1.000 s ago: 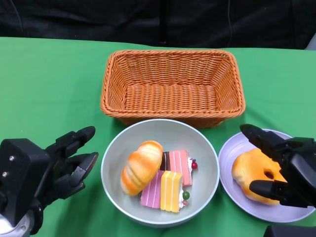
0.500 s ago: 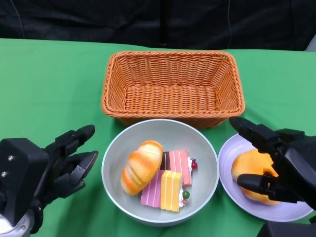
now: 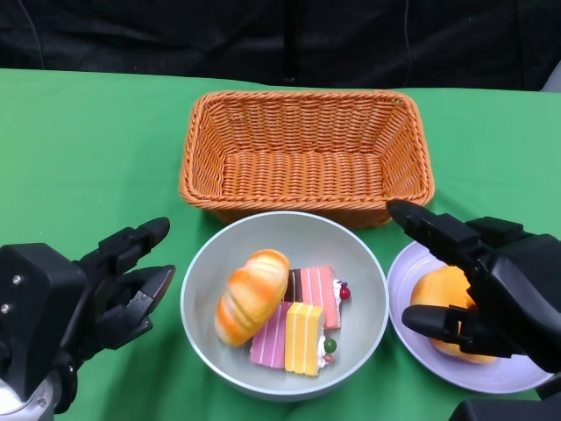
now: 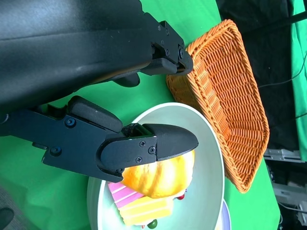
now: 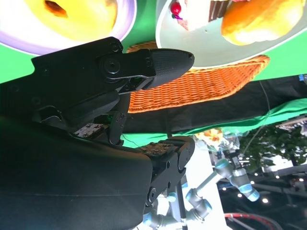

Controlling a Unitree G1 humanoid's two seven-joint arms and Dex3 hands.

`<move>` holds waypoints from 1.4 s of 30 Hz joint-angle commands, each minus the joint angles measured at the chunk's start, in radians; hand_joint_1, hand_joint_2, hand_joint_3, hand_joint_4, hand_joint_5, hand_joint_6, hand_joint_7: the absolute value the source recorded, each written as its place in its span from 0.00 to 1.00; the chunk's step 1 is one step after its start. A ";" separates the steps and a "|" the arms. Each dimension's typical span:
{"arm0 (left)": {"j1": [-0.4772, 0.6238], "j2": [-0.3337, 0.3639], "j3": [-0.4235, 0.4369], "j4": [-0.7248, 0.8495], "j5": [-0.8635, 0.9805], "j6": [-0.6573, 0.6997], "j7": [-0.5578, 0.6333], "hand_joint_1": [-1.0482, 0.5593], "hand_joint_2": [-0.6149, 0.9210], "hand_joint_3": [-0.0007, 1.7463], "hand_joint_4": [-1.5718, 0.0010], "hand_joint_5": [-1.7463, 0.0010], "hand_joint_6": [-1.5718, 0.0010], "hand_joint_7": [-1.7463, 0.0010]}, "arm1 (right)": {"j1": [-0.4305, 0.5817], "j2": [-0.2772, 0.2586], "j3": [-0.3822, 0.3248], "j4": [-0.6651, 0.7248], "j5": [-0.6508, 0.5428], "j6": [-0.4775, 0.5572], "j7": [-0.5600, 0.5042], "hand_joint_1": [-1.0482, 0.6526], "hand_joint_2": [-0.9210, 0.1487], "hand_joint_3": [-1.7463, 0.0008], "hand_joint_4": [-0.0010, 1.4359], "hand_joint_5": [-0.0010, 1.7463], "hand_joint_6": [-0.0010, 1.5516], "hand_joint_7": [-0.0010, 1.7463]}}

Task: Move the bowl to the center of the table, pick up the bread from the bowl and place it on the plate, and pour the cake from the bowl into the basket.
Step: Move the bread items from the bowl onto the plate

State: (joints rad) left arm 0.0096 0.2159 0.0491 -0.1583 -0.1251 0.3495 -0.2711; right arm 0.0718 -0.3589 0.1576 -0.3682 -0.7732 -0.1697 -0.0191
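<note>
A grey bowl (image 3: 359, 263) sits at the table's near middle, holding a golden bread roll (image 3: 251, 296) and pink and yellow cake slices (image 3: 298, 329). An empty orange wicker basket (image 3: 307, 153) stands just behind it. To the right, a lilac plate (image 3: 412, 263) carries a round orange bun (image 3: 443, 289). My right hand (image 3: 482, 285) hovers over that plate with fingers spread, holding nothing, its fingertips near the bowl's right rim. My left hand (image 3: 96, 294) is open to the left of the bowl. The left wrist view shows the roll (image 4: 163, 175) and the basket (image 4: 230, 105).
Green cloth (image 3: 88, 149) covers the table, with bare room to the left and right of the basket. A dark backdrop runs behind the far edge. The right wrist view shows a white robot arm (image 5: 225, 177) beyond the table.
My right hand has moved left and a little forward over the plate, toward the bowl's right rim. The left hand, bowl and food have stayed put.
</note>
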 commanded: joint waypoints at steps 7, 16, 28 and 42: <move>-0.009 0.005 0.005 -0.006 -0.004 -0.005 0.001 0.23 1.00 0.33 1.00 0.62 0.83 1.00 | -0.042 0.016 0.026 -0.003 0.009 -0.018 0.003 0.23 0.00 0.86 0.36 0.46 0.24 0.03; -0.005 0.006 0.003 -0.014 -0.002 -0.008 0.000 0.22 1.00 0.33 1.00 0.61 0.83 1.00 | -0.064 0.030 0.052 -0.002 0.006 -0.015 0.018 0.24 0.00 0.85 0.34 0.46 0.23 0.03; 0.000 0.000 0.002 -0.033 -0.004 0.010 0.004 0.22 1.00 0.33 1.00 0.61 0.83 1.00 | -0.115 0.066 0.118 0.033 0.001 -0.022 0.025 0.24 0.00 0.86 0.32 0.48 0.24 0.03; 0.007 -0.006 -0.009 -0.045 0.001 0.015 0.007 0.22 1.00 0.33 1.00 0.62 0.83 1.00 | -0.197 0.102 0.193 0.134 0.004 -0.031 0.048 0.25 0.00 0.91 0.21 0.46 0.25 0.03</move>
State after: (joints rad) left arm 0.0135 0.2021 0.0367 -0.1901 -0.1249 0.3565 -0.2711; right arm -0.1133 -0.2563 0.3539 -0.2411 -0.7714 -0.1970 0.0290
